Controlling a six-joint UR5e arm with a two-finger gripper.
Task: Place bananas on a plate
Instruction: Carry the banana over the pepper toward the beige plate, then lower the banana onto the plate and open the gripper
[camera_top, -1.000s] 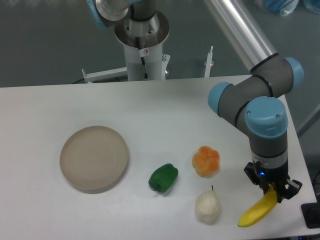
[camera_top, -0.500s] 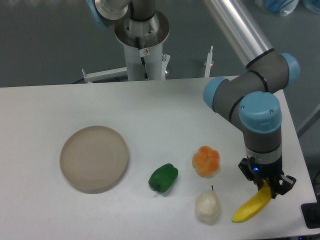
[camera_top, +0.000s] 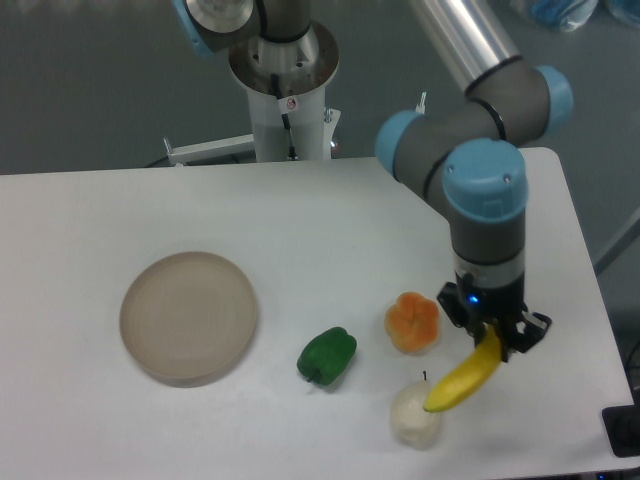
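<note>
A bright yellow banana (camera_top: 462, 380) hangs tilted in the air at the right of the table, its lower tip over the white pear-shaped item (camera_top: 414, 417). My gripper (camera_top: 493, 341) is shut on the banana's upper end, pointing straight down from the arm's blue-capped wrist. The beige round plate (camera_top: 189, 317) lies flat at the left of the table with nothing on it, far to the left of the gripper.
An orange lobed fruit (camera_top: 412, 322) sits just left of the gripper. A green pepper (camera_top: 327, 356) lies between that fruit and the plate. The robot's base column (camera_top: 281, 88) stands behind the table's far edge.
The arm has carried the banana leftward and slightly up, from near the table's right front corner to above the white pear-shaped item. The other objects stayed put.
</note>
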